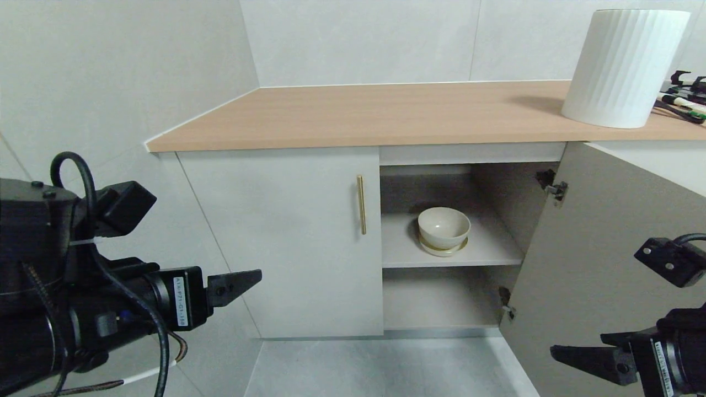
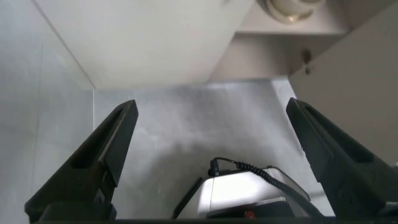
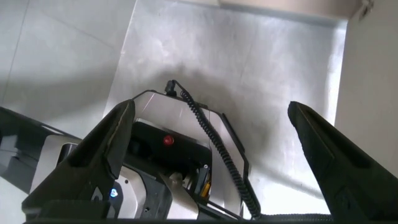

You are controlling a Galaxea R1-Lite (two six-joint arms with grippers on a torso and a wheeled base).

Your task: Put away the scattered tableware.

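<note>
A cream bowl (image 1: pixel 443 226) rests on a small gold-rimmed plate (image 1: pixel 442 247) on the middle shelf (image 1: pixel 485 251) of the open cabinet; the bowl (image 2: pixel 287 7) also peeks in at the edge of the left wrist view. My left gripper (image 1: pixel 242 284) hangs low at the left, in front of the shut cabinet door, and its fingers (image 2: pixel 99 162) stand wide apart with nothing between them. My right gripper (image 1: pixel 579 355) is low at the right, beside the swung-out door, open and empty as well, its fingers (image 3: pixel 102 155) spread over the floor.
The right cabinet door (image 1: pixel 595 264) stands open toward me; the left door (image 1: pixel 287 237) with a brass handle (image 1: pixel 361 204) is shut. On the wooden countertop (image 1: pixel 364 113) a white ribbed container (image 1: pixel 626 66) stands at the right, with pens (image 1: pixel 684 102) beside it. Grey floor (image 1: pixel 386 366) lies below.
</note>
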